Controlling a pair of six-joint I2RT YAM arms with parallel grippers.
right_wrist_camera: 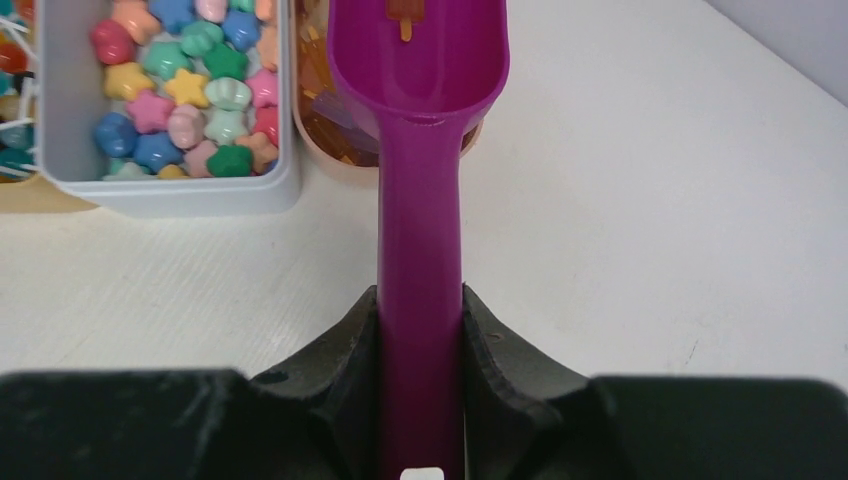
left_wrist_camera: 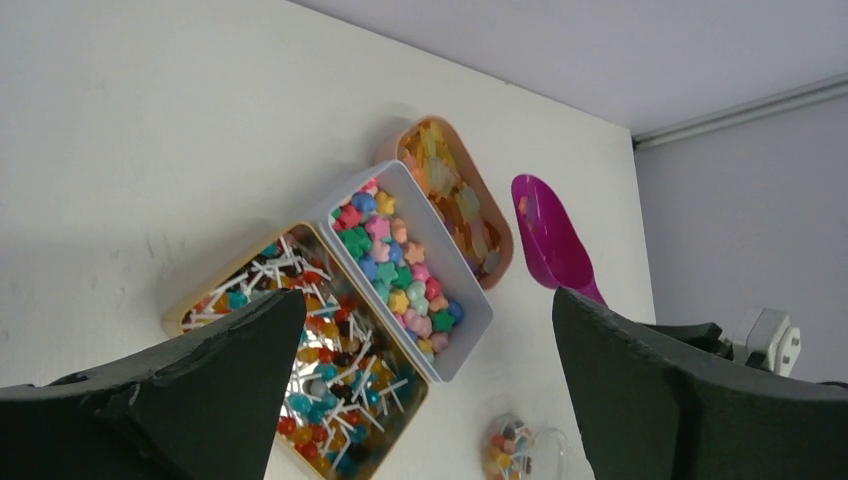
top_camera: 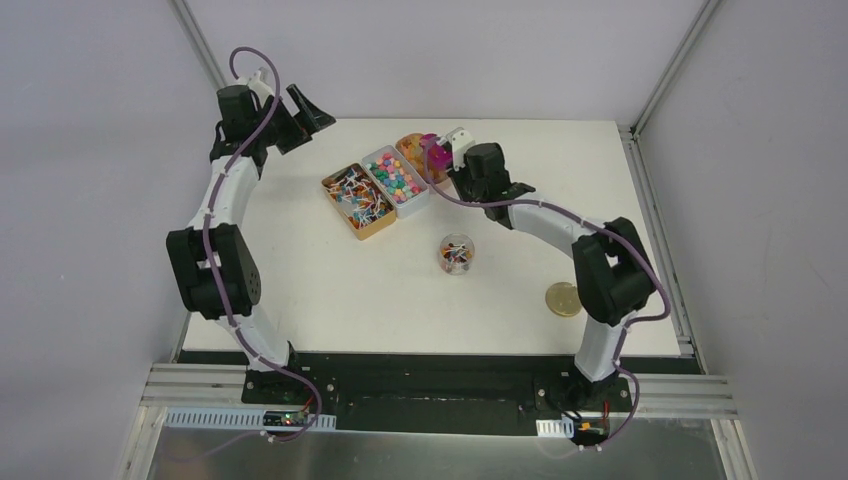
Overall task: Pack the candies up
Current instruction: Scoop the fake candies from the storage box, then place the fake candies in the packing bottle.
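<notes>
The candies (top_camera: 355, 195), tiny red, blue and orange sweets with thin white ends, lie heaped in a gold tray (top_camera: 375, 235); they also show in the left wrist view (left_wrist_camera: 330, 380). A small clear jar (top_camera: 456, 254) holds a few of them. My right gripper (right_wrist_camera: 420, 300) is shut on the handle of a magenta scoop (right_wrist_camera: 420, 150). The scoop's bowl hangs over a peach tray (right_wrist_camera: 340, 165) and holds one orange piece. My left gripper (left_wrist_camera: 428, 300) is open and empty, raised at the back left (top_camera: 300, 115), above the trays.
A white tray (top_camera: 415, 207) of coloured star sweets (right_wrist_camera: 180, 90) sits between the gold tray and the peach tray (top_camera: 400, 140). A round gold lid (top_camera: 564, 299) lies near the right arm. The jar (left_wrist_camera: 515, 445) stands in front of the trays.
</notes>
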